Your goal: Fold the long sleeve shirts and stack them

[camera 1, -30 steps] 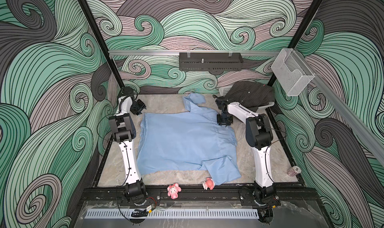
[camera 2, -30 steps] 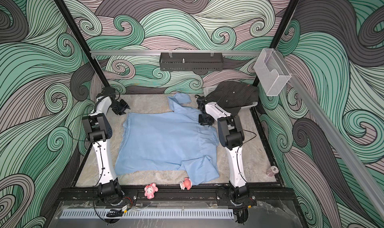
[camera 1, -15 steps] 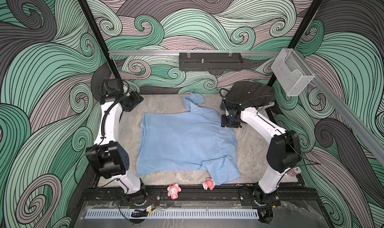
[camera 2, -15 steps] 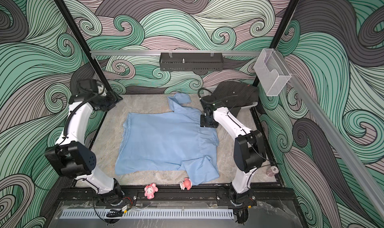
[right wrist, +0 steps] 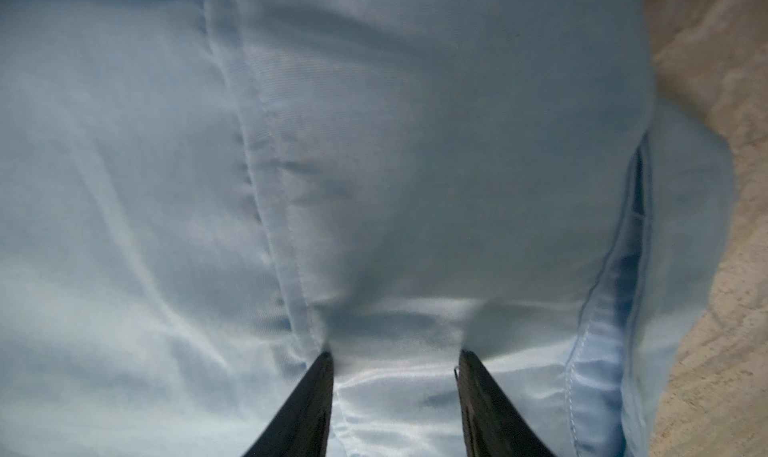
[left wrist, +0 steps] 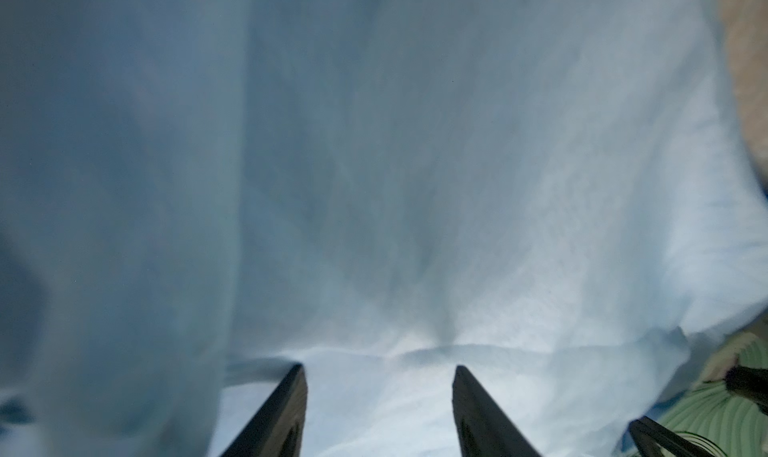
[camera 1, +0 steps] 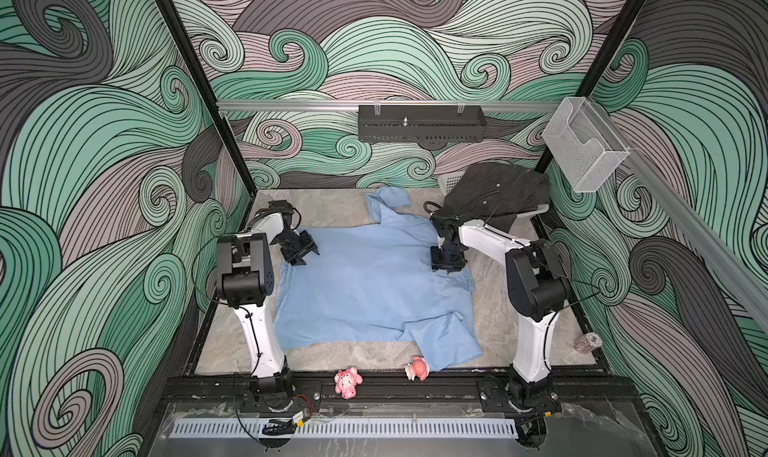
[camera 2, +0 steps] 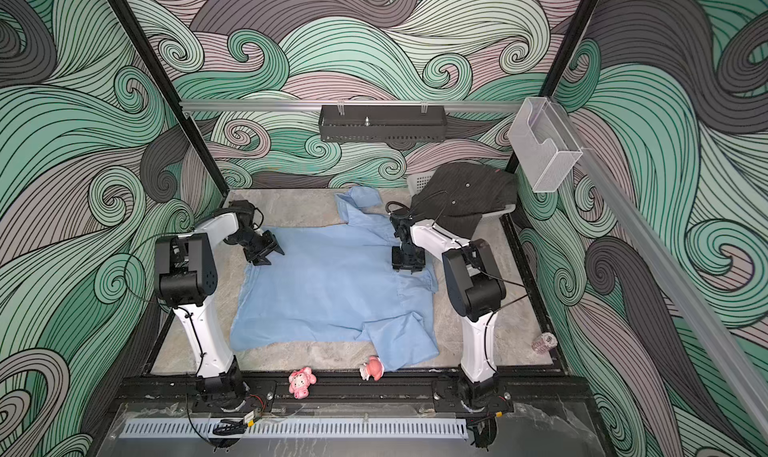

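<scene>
The light blue shirt (camera 1: 374, 284) lies spread flat on the table in both top views, collar end toward the right and one sleeve folded near the front right. My left gripper (camera 1: 301, 252) is open at the shirt's far left corner, its fingertips (left wrist: 297, 371) down on the cloth. My right gripper (camera 1: 446, 263) is open over the shirt's right edge, and its fingertips (right wrist: 326, 359) dent the cloth beside a seam. Nothing is pinched between either pair. The dark charcoal shirt (camera 1: 494, 193) lies heaped on a white basket (camera 1: 451, 181) at the back right.
Two pink toys (camera 1: 348, 382) (camera 1: 417, 367) lie at the table's front edge. A small patterned roll (camera 1: 587, 342) sits at the front right. A black tray (camera 1: 419, 122) hangs on the back rail, and a clear box (camera 1: 584, 151) on the right rail.
My left gripper has come from the back left corner onto the blue shirt's far left corner. The right gripper has shifted slightly along the shirt's right edge. The shirt has not moved.
</scene>
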